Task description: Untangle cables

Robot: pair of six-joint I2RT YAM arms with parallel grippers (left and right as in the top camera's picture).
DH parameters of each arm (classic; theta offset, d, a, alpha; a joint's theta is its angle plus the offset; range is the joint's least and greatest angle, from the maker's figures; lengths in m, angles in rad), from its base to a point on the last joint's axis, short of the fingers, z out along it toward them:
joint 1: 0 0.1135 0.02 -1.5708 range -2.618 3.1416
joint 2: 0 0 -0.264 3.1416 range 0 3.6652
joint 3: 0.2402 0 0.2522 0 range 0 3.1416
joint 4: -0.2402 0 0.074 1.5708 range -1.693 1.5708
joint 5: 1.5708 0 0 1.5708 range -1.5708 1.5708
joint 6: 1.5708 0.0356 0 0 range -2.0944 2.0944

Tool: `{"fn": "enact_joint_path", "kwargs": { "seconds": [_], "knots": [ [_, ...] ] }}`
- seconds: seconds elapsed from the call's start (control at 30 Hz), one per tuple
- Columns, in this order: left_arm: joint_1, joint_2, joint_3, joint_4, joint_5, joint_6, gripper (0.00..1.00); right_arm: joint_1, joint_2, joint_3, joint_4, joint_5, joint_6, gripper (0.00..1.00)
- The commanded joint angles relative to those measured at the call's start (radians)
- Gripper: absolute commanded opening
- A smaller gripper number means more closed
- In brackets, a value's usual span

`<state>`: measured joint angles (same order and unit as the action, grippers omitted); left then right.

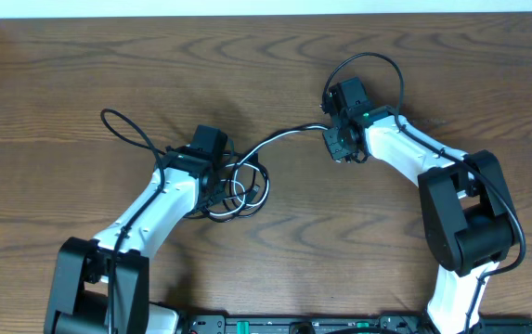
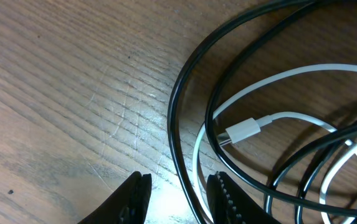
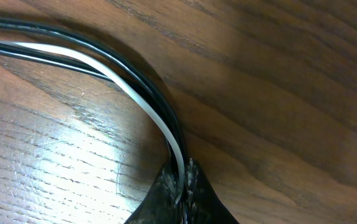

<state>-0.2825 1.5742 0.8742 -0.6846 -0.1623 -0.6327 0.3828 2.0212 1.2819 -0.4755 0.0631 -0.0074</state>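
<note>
The cables lie as a loose bundle (image 1: pixel 243 186) of black and white loops at the middle of the table. My left gripper (image 1: pixel 219 187) sits at the bundle's left edge. In the left wrist view it (image 2: pixel 178 182) is open, with a black cable (image 2: pixel 177 112) and a white strand running between the jaws close to the right finger (image 2: pixel 225 193). A white plug (image 2: pixel 243 130) rests inside the loops. From the bundle a white cable (image 1: pixel 284 135) and black strands stretch right to my right gripper (image 1: pixel 338 147). That gripper (image 3: pixel 183 171) is shut on the white cable (image 3: pixel 138 93) and black cables (image 3: pixel 103 40).
The wooden table (image 1: pixel 80 65) runs to a pale edge at the far side. Thick black wires fixed to the arms loop above the left wrist (image 1: pixel 124 125) and the right wrist (image 1: pixel 382 63). Both arm bases stand at the near edge.
</note>
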Motion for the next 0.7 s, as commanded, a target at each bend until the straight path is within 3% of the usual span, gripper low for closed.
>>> {"fn": "enact_joint_path", "kwargs": {
  "seconds": [0.0, 0.4, 0.5, 0.67],
  "knots": [
    [0.004, 0.037, -0.016, 0.007, -0.002, -0.028, 0.35, -0.002, 0.055, -0.035, -0.008, 0.016, 0.015, 0.01],
    [0.005, 0.098, -0.022, 0.053, -0.002, 0.008, 0.48, -0.002, 0.055, -0.035, -0.006, 0.016, 0.014, 0.01],
    [0.016, 0.081, 0.029, -0.014, -0.002, 0.108, 0.48, -0.002, 0.055, -0.035, -0.001, 0.016, 0.014, 0.01],
    [0.029, 0.022, 0.108, -0.085, 0.000, 0.108, 0.49, -0.002, 0.055, -0.035, 0.004, 0.016, 0.014, 0.01]
  ]
}}
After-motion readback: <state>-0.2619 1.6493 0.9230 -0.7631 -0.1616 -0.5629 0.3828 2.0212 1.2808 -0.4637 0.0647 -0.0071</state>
